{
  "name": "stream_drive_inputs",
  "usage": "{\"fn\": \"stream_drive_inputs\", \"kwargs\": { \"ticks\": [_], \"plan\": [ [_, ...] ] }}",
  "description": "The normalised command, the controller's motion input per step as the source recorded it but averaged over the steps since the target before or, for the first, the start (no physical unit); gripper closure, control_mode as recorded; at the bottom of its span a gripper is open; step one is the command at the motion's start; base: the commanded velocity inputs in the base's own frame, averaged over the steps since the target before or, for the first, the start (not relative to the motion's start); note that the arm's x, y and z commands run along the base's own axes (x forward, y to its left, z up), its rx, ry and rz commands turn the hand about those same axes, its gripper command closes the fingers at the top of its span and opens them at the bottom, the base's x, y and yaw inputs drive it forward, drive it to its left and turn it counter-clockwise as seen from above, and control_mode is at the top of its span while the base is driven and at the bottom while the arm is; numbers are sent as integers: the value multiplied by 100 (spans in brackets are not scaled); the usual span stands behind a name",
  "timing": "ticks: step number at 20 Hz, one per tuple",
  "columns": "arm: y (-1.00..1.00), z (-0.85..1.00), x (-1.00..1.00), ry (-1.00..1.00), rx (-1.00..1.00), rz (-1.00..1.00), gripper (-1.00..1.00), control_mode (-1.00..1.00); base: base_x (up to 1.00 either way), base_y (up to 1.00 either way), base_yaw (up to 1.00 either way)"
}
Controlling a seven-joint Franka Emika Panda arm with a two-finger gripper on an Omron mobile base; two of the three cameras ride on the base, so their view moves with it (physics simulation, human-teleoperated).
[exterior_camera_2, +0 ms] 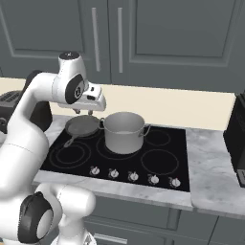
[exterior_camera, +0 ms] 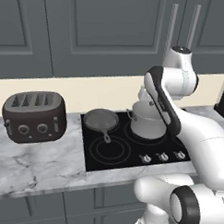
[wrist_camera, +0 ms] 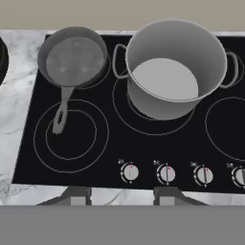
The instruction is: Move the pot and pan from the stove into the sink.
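The silver pot (exterior_camera: 148,122) (exterior_camera_2: 123,131) (wrist_camera: 167,76) stands upright and empty on the centre burner of the black stove (exterior_camera: 116,153) (exterior_camera_2: 158,160) (wrist_camera: 158,143). To its left sits the dark pan (exterior_camera: 101,119) (exterior_camera_2: 81,125) (wrist_camera: 74,57), its handle pointing toward the counter's front. My gripper (exterior_camera_2: 85,112) (wrist_camera: 120,196) hovers above the stove, over the gap between pan and pot, looking down. Its fingers stand apart with nothing between them. The sink is out of view.
A dark four-slot toaster (exterior_camera: 35,116) rests on the marble counter (exterior_camera: 38,161) left of the stove. A dark appliance (exterior_camera_2: 237,139) stands at the counter's right end. Silver knobs (wrist_camera: 167,173) line the stove's front edge. Grey cabinets (exterior_camera_2: 167,38) hang above.
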Motion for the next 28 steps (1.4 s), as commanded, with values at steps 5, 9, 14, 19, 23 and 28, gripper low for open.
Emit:
{"fn": "stream_drive_inputs", "kwargs": {
  "ticks": [5,9,14,19,23,28],
  "plan": [
    [0,0,0,1,0,0,-100,-100,0,0,0],
    [0,0,0,0,0,0,-100,-100,0,0,0],
    [-5,0,0,0,0,-1,-100,-100,0,0,0],
    [-29,-1,-8,0,2,-13,-100,-100,0,0,0],
    [-38,-3,-9,0,4,-22,-100,-100,0,0,0],
    [-32,-4,-6,0,2,-24,-100,-100,0,0,0]
  ]
}}
